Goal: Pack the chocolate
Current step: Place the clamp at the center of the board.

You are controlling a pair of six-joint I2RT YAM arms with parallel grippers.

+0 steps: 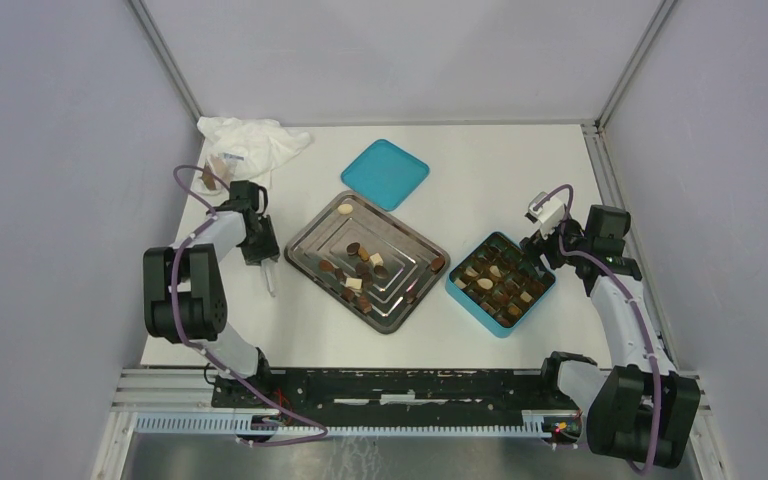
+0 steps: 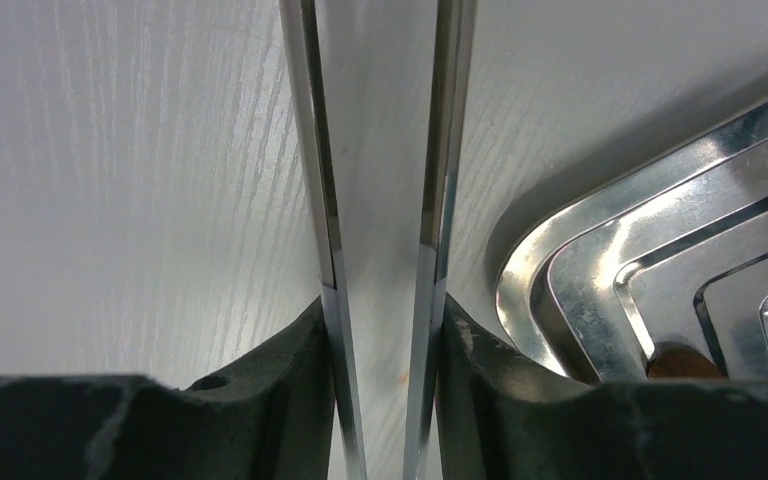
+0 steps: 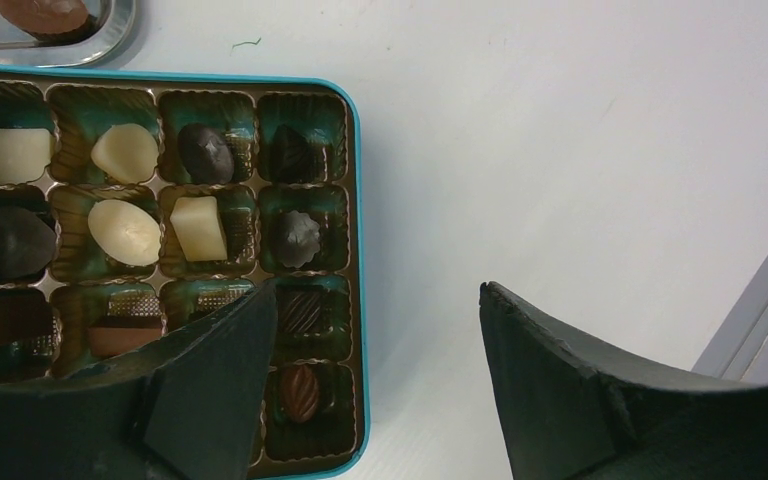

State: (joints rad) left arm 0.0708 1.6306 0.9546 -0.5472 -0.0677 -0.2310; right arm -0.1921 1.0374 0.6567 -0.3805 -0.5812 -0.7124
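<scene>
Your left gripper (image 1: 270, 288) carries long thin steel blades, slightly apart, with only bare desk (image 1: 480, 170) between them. Their tips run off the top of the left wrist view. It sits just beside the left corner of the steel tray (image 1: 310, 232). Loose chocolate (image 1: 356, 249) lies scattered on the tray, and more fills the teal box (image 1: 457, 290). One brown piece is cut off behind the left gripper's body. Your right gripper (image 3: 372, 310) stands wide apart and empty over the box's corner, one finger hiding some compartments. An almond-shaped piece there lies with its long axis toward the camera. Blue print on the white bag (image 1: 250, 140) is too small to read.
</scene>
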